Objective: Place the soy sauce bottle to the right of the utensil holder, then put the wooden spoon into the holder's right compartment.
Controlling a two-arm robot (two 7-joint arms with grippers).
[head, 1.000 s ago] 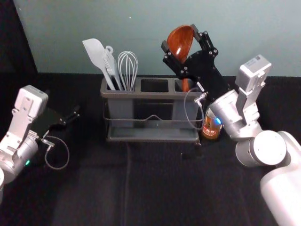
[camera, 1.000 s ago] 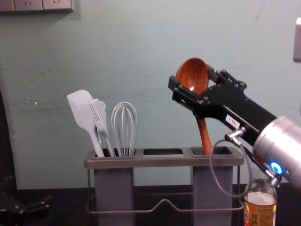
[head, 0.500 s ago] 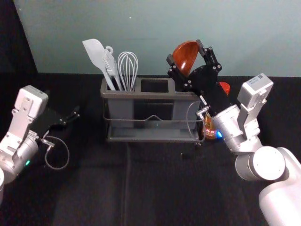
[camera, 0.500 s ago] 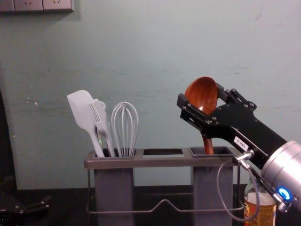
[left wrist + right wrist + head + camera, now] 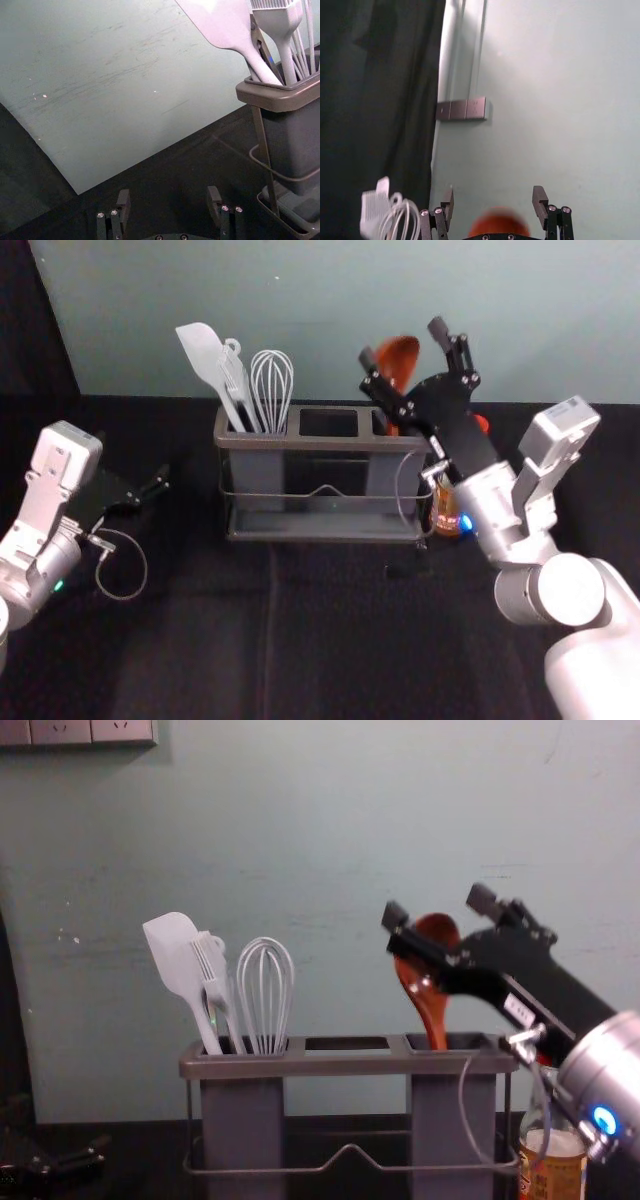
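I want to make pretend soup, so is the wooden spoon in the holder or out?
The wooden spoon is in: its handle goes into the right compartment of the holder, and the right gripper is open.

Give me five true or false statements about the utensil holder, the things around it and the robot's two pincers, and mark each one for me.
1. The reddish-brown wooden spoon stands in the right compartment of the grey utensil holder. True.
2. The right pincer is clamped on the spoon's bowl. False: the right pincer is open.
3. The glass soy sauce bottle stands to the left of the holder. False: the bottle is to its right.
4. The white flat-bladed spatula shares the left compartment with the pale wire whisk. True.
5. The left pincer is open, off to the left of the holder. True.
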